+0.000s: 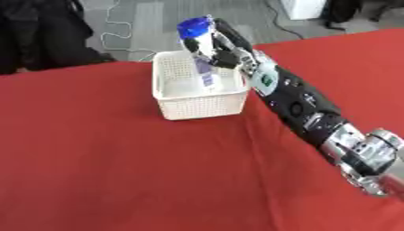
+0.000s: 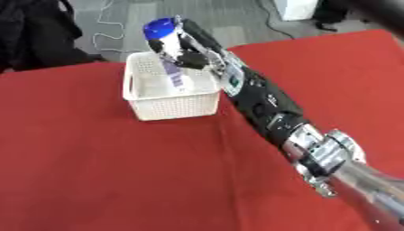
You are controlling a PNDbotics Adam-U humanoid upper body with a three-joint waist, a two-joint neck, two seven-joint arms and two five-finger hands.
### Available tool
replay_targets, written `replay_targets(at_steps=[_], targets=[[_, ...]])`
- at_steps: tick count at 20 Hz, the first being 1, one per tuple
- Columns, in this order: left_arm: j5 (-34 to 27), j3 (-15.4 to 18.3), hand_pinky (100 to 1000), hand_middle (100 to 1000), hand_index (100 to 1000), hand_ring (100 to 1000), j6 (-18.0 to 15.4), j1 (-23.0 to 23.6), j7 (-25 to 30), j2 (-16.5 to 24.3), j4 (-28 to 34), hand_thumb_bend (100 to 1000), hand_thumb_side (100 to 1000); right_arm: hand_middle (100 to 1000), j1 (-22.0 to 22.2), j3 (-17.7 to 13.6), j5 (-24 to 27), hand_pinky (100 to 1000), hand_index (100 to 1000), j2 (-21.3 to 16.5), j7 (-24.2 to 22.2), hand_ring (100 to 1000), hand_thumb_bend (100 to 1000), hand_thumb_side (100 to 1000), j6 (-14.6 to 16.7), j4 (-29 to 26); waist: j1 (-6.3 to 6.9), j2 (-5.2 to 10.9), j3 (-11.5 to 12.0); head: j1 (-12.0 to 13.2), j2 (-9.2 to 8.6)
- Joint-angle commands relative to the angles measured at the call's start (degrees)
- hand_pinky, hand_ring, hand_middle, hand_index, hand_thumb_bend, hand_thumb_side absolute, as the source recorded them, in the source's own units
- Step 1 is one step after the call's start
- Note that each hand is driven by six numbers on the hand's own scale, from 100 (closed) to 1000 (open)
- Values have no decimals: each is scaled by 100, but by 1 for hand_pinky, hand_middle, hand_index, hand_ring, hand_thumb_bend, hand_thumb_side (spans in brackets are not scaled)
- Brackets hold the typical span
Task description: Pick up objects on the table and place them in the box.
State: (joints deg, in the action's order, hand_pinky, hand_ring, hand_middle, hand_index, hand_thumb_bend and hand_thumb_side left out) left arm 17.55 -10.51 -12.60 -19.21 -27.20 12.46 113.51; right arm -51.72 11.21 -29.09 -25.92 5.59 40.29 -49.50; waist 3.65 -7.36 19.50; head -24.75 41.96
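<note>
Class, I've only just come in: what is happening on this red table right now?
The robot's right hand is curled round a white bottle with a blue cap and holds it over the open white basket, which stands on the red table. The bottle has not been let go yet. The left hand is not in view.

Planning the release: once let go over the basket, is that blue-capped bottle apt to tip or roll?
Probably tips: the bottle is tall, narrow, and held by the right hand above the white basket. Its round body would likely roll, though the walls should contain it.
</note>
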Motion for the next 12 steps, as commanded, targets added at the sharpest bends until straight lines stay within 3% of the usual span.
replay_targets(at_steps=[1, 2, 3, 4, 6, 12], targets=[[-14, 16, 684, 739, 840, 666, -4, -91, 1, 27, 108, 480, 1000, 341, -24, 22, -292, 100, 395, -76, -84, 335, 255, 1000, -45, 76, -9, 62, 5, -4, -54], [-13, 17, 684, 739, 840, 666, -3, -89, 1, 28, 108, 481, 1000, 560, -14, 32, -424, 424, 590, -76, -170, 561, 380, 1000, -63, 83, -9, 64, 2, -3, -48], [-12, 18, 684, 739, 840, 666, -2, -87, -1, 30, 108, 480, 1000, 467, 10, 39, -556, 241, 493, -86, -268, 460, 328, 1000, -64, 77, -10, 66, -1, -1, -42], [-11, 20, 684, 739, 840, 667, -2, -85, -3, 32, 108, 481, 1000, 784, 39, 45, -661, 755, 798, -109, -358, 793, 442, 1000, -53, 62, -11, 69, -5, 2, -35], [-7, 24, 684, 739, 840, 667, -1, -79, -7, 38, 108, 480, 1000, 824, 110, 39, -770, 846, 859, -162, -508, 847, 459, 1000, -8, 5, -12, 75, -16, 8, -17], [10, 31, 684, 739, 840, 666, 12, -36, -13, 75, 108, 479, 1000, 825, 220, 56, -505, 852, 864, -250, -669, 838, 463, 1000, -49, -214, -20, 105, -70, 0, 20]])
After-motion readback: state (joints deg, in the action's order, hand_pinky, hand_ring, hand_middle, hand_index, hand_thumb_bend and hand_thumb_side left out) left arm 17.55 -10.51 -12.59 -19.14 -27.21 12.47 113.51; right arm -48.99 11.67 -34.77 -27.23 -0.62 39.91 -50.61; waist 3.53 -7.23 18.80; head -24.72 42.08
